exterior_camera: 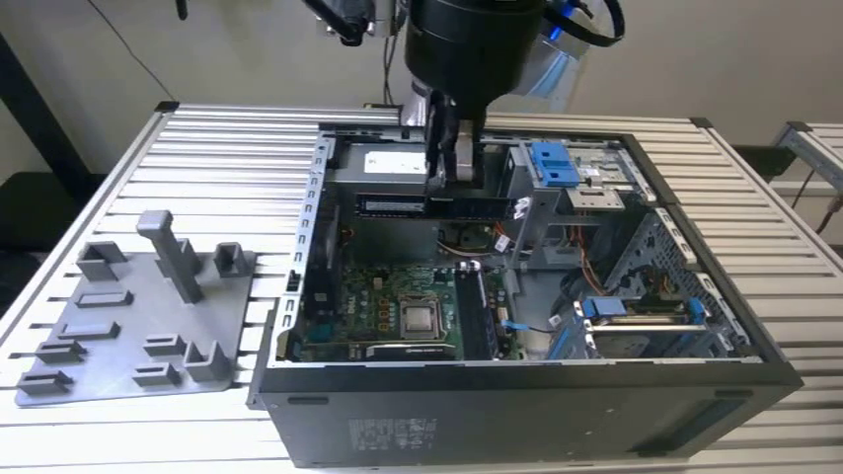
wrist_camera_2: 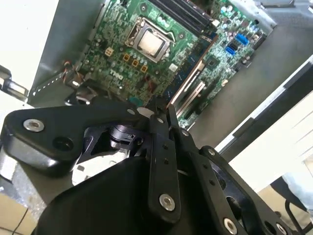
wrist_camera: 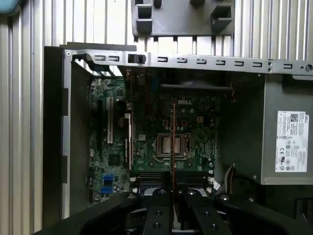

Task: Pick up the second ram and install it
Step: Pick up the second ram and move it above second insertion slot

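Note:
In the exterior view my gripper hangs over the back part of the open PC case. It is shut on the second ram, a long dark stick held level and on edge above the motherboard. In the first wrist view the second ram shows edge-on as a thin line running out from between the fingers of the gripper, over the CPU socket. The second wrist view shows the gripper closed, with the second ram's edge reaching out over the board.
A grey plastic tray with upright posts lies on the slatted table at the exterior view's left. Inside the case are a power supply, blue drive brackets and cables. The case walls stand around the board.

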Robot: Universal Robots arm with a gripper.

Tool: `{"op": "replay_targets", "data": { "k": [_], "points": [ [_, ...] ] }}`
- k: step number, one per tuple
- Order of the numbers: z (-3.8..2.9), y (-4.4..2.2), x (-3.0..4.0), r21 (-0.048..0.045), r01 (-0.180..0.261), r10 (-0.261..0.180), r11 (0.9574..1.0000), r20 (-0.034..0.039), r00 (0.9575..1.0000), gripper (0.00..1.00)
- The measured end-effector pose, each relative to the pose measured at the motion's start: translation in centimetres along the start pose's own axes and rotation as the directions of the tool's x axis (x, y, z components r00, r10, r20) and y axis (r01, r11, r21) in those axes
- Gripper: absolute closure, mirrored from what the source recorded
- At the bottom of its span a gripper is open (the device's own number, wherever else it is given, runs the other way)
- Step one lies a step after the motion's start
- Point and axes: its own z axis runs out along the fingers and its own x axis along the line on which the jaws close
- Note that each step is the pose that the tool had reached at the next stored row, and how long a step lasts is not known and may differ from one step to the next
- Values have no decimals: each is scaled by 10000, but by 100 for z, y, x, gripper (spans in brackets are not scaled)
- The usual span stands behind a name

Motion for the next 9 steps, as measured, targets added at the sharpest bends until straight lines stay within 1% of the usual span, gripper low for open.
{"op": "replay_targets", "data": {
  "k": [9],
  "points": [
    [-17, -378, 0, -1, 0, 0, 10000, 0, 10000, 86]
  ]
}}
